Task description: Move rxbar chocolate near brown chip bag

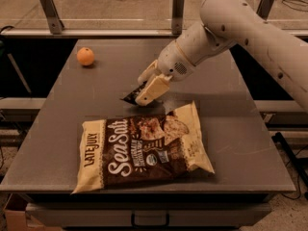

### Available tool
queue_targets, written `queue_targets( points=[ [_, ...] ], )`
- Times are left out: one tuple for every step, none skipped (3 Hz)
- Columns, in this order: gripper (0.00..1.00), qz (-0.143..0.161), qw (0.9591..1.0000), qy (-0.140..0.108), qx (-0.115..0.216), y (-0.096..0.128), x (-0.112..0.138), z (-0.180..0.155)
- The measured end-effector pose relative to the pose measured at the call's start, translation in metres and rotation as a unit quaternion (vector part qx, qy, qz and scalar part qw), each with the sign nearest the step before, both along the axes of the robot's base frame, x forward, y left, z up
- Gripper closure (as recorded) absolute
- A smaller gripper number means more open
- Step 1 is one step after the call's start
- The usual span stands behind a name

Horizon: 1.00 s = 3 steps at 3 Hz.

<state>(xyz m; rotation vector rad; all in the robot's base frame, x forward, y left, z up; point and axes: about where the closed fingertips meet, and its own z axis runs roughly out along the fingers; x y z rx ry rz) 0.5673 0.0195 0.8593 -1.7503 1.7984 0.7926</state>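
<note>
On a grey table [240, 129], the gripper [140, 94] lets go of the small black rxbar chocolate [131, 97] just above the brown chip bag [139, 148].

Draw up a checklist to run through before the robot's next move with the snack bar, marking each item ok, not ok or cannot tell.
1. Claw holds the rxbar chocolate firmly: not ok, opening.
2. Bar near the brown chip bag: ok, just beyond its upper edge.
3. Bar touching the table: cannot tell.
4. Bar released: ok.
5. Orange out of the way: ok, far left corner.
6. Bag lying flat on the table: ok.
</note>
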Motion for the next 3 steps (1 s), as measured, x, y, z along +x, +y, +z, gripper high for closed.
queue_targets(
  points=[
    [0.36, 0.006, 0.9999, 0.007, -0.003, 0.0006, -0.0056, 0.0008],
    [0.12, 0.009, 0.9999, 0.010, -0.005, 0.0014, -0.0083, 0.0008],
    [0.00, 0.005, 0.9999, 0.005, -0.007, -0.0011, -0.0051, 0.0027]
  ],
)
